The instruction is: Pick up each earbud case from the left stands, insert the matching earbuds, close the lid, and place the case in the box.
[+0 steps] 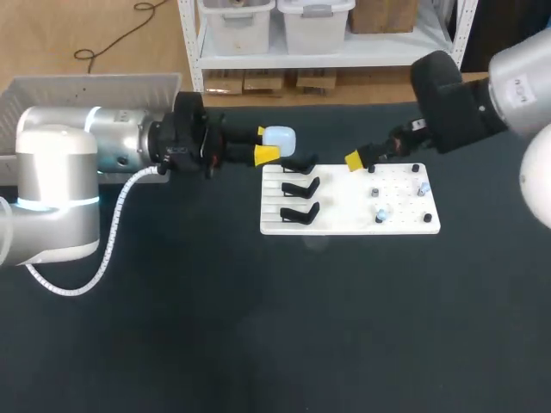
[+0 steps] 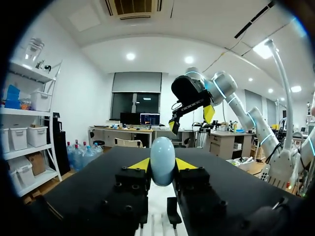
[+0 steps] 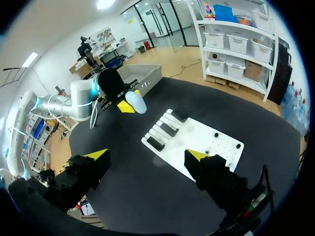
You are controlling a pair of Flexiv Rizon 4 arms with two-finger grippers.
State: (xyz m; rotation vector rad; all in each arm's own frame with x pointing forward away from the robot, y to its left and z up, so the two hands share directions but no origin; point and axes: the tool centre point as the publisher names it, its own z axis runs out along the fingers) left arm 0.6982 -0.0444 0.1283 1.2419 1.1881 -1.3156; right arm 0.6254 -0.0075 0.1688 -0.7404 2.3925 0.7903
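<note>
Head view shows the black table (image 1: 172,327) carrying the white board (image 1: 344,225), the landmark for everything else. A grey box (image 1: 86,86) sits well apart from the board, beyond its far-left corner. The left gripper (image 1: 265,144) hangs just past that same corner, its fingers clamped from two sides on the pale blue earbud case (image 1: 279,138), which is held clear of the board. The right gripper (image 3: 147,156) hovers above the board's far edge, fingers spread wide apart. Three black stands (image 1: 300,188) line the board's left half. Small earbuds (image 1: 380,212) sit on its right half.
</note>
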